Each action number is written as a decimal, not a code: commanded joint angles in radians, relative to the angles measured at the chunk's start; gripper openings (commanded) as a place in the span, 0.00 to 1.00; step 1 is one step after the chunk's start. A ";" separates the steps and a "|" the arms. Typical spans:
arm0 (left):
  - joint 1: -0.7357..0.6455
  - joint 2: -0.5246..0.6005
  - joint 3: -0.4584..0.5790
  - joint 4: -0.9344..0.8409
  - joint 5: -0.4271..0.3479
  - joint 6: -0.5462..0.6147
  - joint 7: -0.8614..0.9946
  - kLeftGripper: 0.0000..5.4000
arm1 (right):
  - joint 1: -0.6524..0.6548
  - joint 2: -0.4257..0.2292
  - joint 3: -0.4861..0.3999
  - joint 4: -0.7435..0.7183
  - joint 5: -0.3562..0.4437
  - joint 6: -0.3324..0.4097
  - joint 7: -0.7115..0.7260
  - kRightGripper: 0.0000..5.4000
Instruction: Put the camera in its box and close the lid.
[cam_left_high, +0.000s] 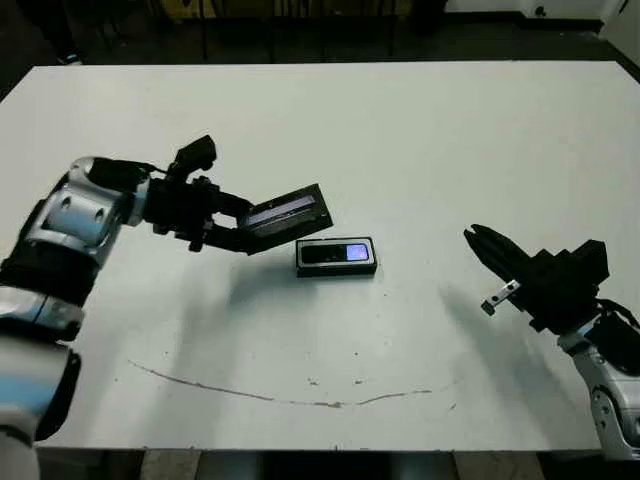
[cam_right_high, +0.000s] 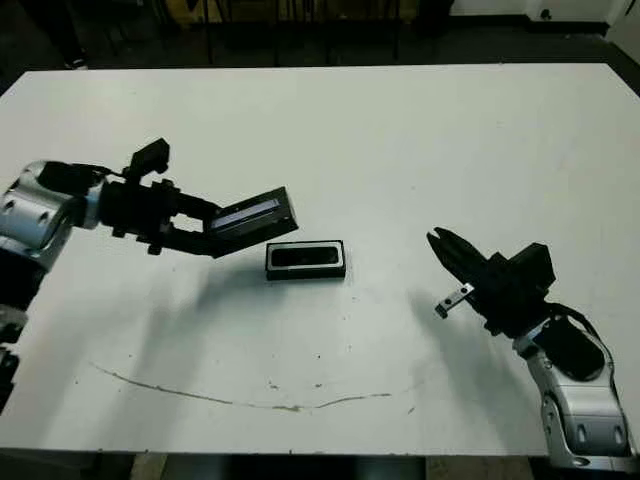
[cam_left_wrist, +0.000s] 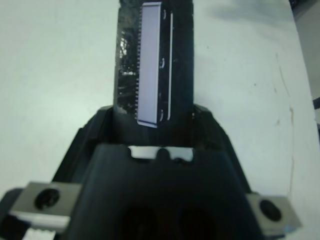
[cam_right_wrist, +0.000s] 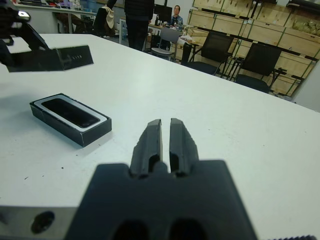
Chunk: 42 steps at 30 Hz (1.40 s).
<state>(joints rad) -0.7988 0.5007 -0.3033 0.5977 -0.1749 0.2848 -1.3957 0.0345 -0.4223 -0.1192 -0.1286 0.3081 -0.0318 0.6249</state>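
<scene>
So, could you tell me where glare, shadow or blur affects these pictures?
Left wrist view: the lid shows a bright washed-out strip, and the left gripper body up close is blurred. Left eye view: soft shadows on the table beneath both arms. Right wrist view: the room beyond is soft.

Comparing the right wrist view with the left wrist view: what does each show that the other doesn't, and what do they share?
Only the right wrist view shows the box with the camera lying inside it, the right gripper with its fingers nearly together, and people and chairs beyond the table. Only the left wrist view shows the lid's face close up. Both show the lid held above the white table.
</scene>
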 joint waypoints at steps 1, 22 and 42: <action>-0.016 -0.031 -0.019 0.060 0.038 -0.043 -0.018 0.49 | -0.003 -0.001 0.002 0.024 0.002 0.000 0.011 0.00; -0.158 -0.158 -0.056 0.381 0.171 -0.148 -0.152 0.49 | 0.001 -0.017 0.001 0.001 -0.021 0.036 0.000 0.00; -0.185 -0.195 0.025 0.447 0.181 -0.101 -0.087 0.49 | 0.000 -0.011 0.008 0.015 -0.023 0.013 0.011 0.00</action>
<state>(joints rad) -0.9753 0.3036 -0.2899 1.0323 0.0022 0.1744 -1.4964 0.0283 -0.4245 -0.1169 -0.1289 0.2964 -0.0179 0.6286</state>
